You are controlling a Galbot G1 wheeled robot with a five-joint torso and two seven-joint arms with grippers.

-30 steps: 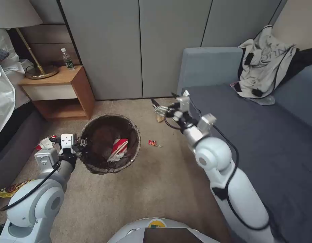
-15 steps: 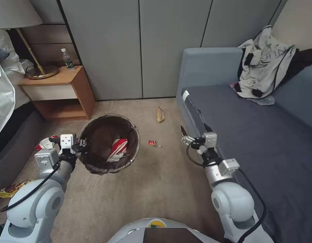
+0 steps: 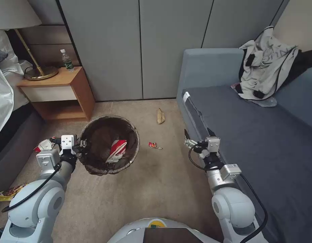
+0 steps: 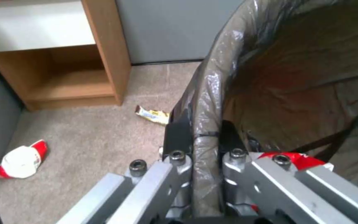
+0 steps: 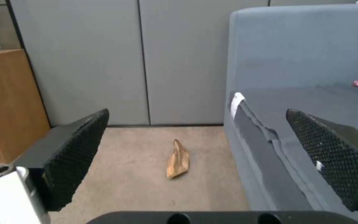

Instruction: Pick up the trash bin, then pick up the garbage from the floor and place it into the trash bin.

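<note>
I hold the bin (image 3: 108, 145) by its left rim, my left end effector (image 3: 81, 144) clamped on it above the floor. My right end effector (image 3: 187, 139) hangs open beside the sofa (image 3: 263, 135). Next, I judge, reach far toward the paper bag (image 3: 160, 115).

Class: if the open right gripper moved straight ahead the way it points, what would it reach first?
Probably the grey wall panels behind the tan crumpled paper bag on the carpet ahead of the right gripper; depth is uncertain, but it should pass above the bag.
</note>
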